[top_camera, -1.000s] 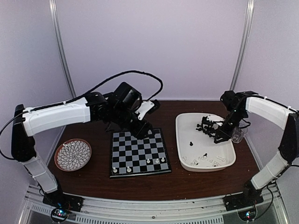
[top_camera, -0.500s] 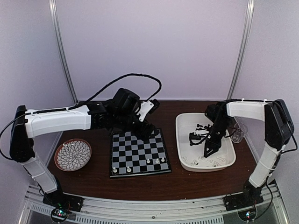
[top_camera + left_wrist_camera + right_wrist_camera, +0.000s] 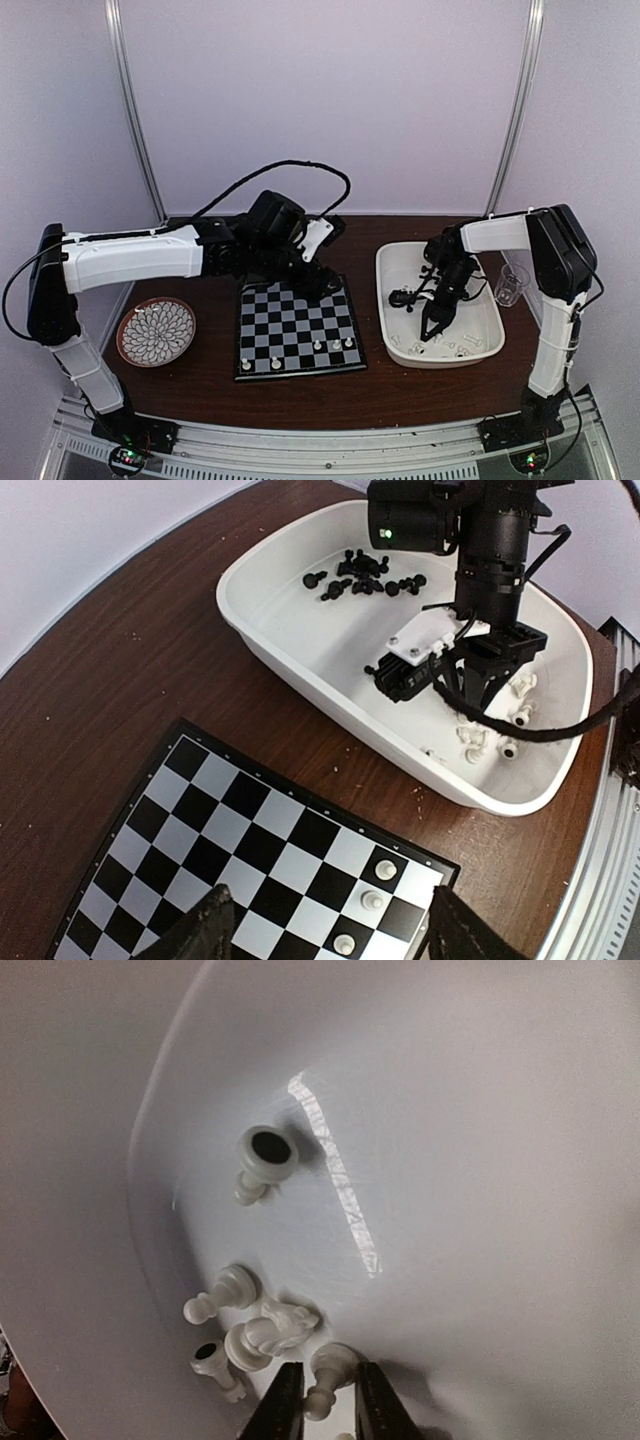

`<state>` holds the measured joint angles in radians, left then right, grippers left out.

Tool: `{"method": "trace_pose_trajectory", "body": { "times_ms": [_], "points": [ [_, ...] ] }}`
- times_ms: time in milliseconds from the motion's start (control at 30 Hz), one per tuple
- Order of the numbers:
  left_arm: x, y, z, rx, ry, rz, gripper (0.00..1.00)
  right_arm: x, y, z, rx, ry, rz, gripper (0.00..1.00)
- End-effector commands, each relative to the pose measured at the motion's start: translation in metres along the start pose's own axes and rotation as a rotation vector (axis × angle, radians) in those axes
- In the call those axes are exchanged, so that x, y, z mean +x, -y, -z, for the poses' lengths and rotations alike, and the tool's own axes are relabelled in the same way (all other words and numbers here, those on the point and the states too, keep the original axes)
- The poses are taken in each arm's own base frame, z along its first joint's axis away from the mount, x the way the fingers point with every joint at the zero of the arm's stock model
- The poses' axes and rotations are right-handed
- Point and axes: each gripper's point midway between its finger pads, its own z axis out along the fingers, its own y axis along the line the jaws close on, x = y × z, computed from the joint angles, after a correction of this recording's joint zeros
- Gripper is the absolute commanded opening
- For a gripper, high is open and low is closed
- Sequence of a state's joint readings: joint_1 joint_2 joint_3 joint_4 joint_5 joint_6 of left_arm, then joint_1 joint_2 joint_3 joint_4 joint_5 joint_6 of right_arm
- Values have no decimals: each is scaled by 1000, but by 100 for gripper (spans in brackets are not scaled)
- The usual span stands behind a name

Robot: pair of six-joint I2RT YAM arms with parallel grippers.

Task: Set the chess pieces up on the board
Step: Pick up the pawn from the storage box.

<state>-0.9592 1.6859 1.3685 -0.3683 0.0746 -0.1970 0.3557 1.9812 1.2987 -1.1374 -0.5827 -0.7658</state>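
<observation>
While tipped over, white pawn [image 3: 325,1378] flat.

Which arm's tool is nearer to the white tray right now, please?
The right. The right tool reaches down inside the white tray, above the white chess pieces. The left tool hovers at the chessboard's far edge, beside the tray.

— Where's your left gripper [image 3: 325,920]?
— Your left arm reaches out across the table, its wrist angled down and its fingers spread wide apart.
— And your right gripper [image 3: 322,1400]?
— Your right arm folds inward, its wrist pointing down at a slant and its fingers drawn narrowly together, a slim gap between them.
</observation>
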Motion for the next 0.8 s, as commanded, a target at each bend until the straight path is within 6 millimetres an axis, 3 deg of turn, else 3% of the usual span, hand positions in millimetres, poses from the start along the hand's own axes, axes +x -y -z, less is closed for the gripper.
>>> {"method": "trace_pose_trajectory", "body": {
  "times_ms": [0, 133, 233, 500, 767],
  "points": [
    [-14, 5, 1, 26, 32, 9, 66, -9, -1, 5, -8, 25, -7, 9],
    [-14, 6, 1, 38, 33, 13, 66, -13, -6, 28, 31, 71, -1, 5],
    [-14, 11, -1, 65, 41, 18, 66, -20, -16, 61, 69, 145, 10, 6],
    [-24, 41, -4, 219, 143, 18, 62, -53, -71, 133, 76, 417, 95, 7],
    [-70, 84, 7, 319, 379, -49, 57, -80, -121, 180, -11, 640, 175, 8]
  ]
}}
